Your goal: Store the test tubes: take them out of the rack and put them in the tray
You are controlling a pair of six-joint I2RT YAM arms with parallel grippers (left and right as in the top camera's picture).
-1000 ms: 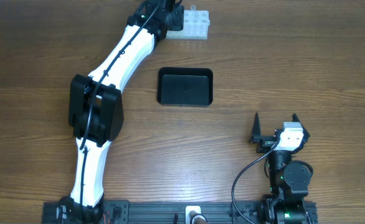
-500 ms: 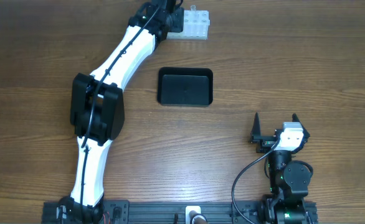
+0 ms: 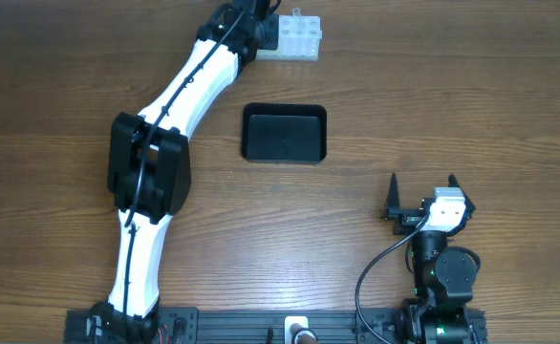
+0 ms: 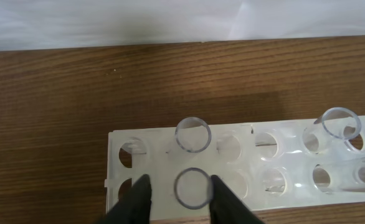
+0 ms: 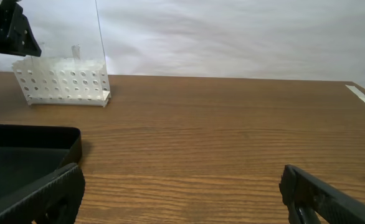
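Straddling an upright tube (image 4: 192,186) in the twelve-o'clock rack (image 4: 294,163) with left gripper (image 4: 179,182) fingers apart; right gripper (image 3: 422,180) at five o'clock, likewise spread.

Wooden table (image 3: 452,96), clear rack (image 3: 299,48), black tray (image 3: 285,134)

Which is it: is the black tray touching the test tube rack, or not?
Apart. The top view shows a wide strip of bare wooden table between the tray and the rack.

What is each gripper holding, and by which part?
Left gripper sits around a test tube's top end in the rack; a firm hold cannot be told. Right gripper holds nothing.
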